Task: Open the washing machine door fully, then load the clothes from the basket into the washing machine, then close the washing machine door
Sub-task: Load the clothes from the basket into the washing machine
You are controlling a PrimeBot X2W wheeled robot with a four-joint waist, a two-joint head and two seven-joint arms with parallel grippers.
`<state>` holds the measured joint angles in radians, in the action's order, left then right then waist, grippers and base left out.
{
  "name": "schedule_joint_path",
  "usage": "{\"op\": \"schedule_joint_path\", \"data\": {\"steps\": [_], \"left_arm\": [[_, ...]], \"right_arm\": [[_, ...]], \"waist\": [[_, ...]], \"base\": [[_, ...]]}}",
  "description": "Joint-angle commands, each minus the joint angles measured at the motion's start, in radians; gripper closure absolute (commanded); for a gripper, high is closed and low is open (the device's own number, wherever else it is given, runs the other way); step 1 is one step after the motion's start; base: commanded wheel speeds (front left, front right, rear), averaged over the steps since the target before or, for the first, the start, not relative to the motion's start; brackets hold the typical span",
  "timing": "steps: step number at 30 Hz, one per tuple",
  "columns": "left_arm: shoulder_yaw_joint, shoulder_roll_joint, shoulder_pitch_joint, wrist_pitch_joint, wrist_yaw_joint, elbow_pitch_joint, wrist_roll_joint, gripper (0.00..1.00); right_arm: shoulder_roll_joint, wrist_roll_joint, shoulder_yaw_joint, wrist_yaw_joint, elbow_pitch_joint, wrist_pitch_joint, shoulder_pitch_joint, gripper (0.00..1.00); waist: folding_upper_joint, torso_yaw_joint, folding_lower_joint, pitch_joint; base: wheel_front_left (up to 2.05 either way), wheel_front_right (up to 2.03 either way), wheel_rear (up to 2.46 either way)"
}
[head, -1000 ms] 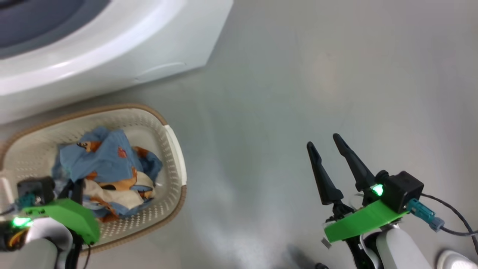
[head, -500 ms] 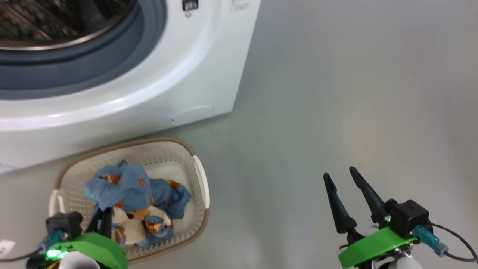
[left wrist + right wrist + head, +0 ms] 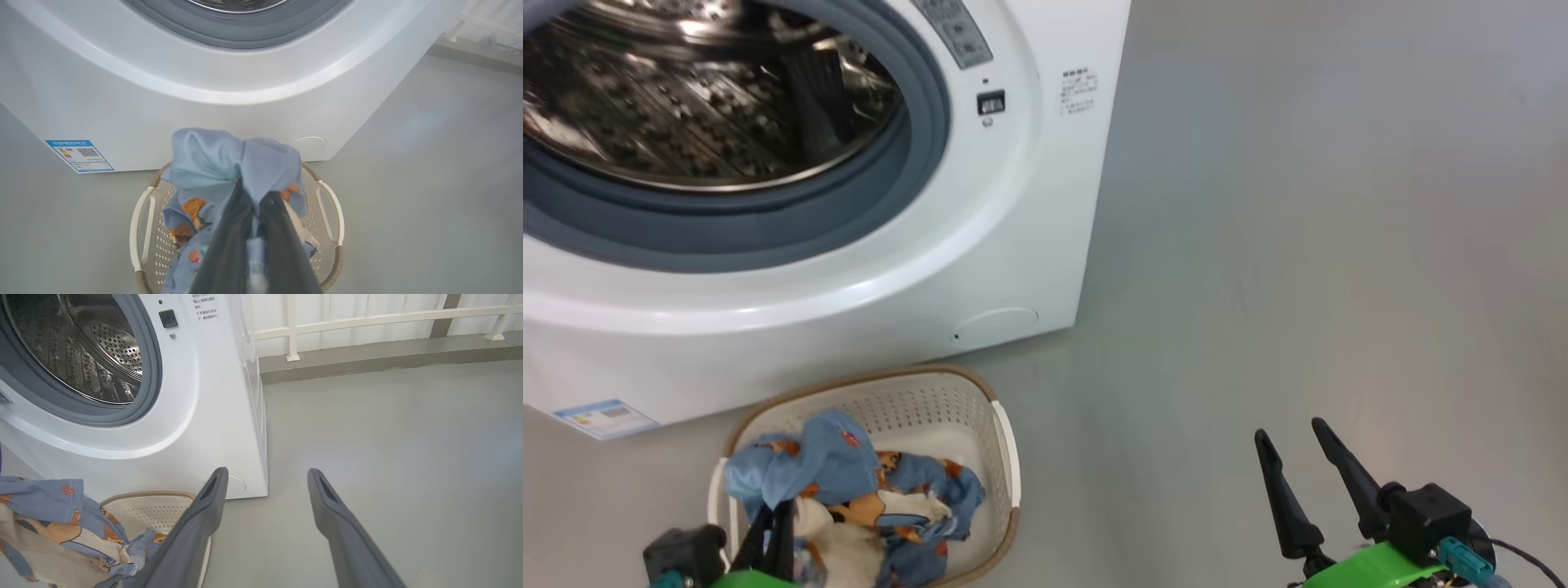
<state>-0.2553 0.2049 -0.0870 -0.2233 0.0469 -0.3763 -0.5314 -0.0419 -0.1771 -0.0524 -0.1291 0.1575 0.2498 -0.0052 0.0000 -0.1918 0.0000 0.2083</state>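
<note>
Clothes [image 3: 849, 482], blue with orange and cream patches, lie heaped in the basket [image 3: 1006, 457]. In the head view it stands on the grey floor [image 3: 1298, 245] just in front of the washing machine [image 3: 1029, 212]. The machine's steel drum [image 3: 703, 106] shows open inside its grey gasket [image 3: 768, 233]. A blue sticker [image 3: 605, 418] sits low on its left and a round flap [image 3: 1005, 317] low on its right. The left pincer [image 3: 774, 523] is at the near left, its dark fingers close together in the heap. The right pincer [image 3: 1289, 429] is at the near right over bare floor, well apart from the basket, its fingers spread.

In the left wrist view the left pincer is clamped tight on a bunch of blue cloth raised over the basket, with the rest of the clothes trailing down into it. White handles [image 3: 132, 241] show on both sides of the basket, and the machine's front rises just beyond.

In the right wrist view the right pincer stands wide open, with nothing but floor between its fingers. The machine is at the far left, the clothes and basket are at the near left, and a white railing [image 3: 367, 320] runs far behind.
</note>
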Motion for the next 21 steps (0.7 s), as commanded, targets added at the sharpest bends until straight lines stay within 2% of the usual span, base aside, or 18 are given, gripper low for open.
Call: {"op": "schedule_joint_path", "data": {"steps": [1,12,21], "left_arm": [[0.040,0.011,0.009,-0.016,0.009,0.038,-0.007,1.00],[0.088,0.001,0.113,-0.036,0.060,0.154,0.023,1.00],[0.130,-0.008,0.170,-0.038,0.066,0.251,0.075,1.00]], "right_arm": [[-0.008,0.010,-0.018,-0.002,-0.018,0.012,0.009,0.00],[-0.008,0.039,0.008,-0.002,-0.012,0.012,0.071,0.00],[-0.008,0.064,0.019,-0.002,-0.006,0.012,0.102,0.00]], "waist": [[0.0000,0.021,0.0000,-0.050],[0.0000,0.041,0.0000,-0.149],[0.0000,0.052,0.0000,-0.206]], "base": [[0.00,0.00,0.00],[0.00,0.00,0.00],[0.00,0.00,0.00]]}}
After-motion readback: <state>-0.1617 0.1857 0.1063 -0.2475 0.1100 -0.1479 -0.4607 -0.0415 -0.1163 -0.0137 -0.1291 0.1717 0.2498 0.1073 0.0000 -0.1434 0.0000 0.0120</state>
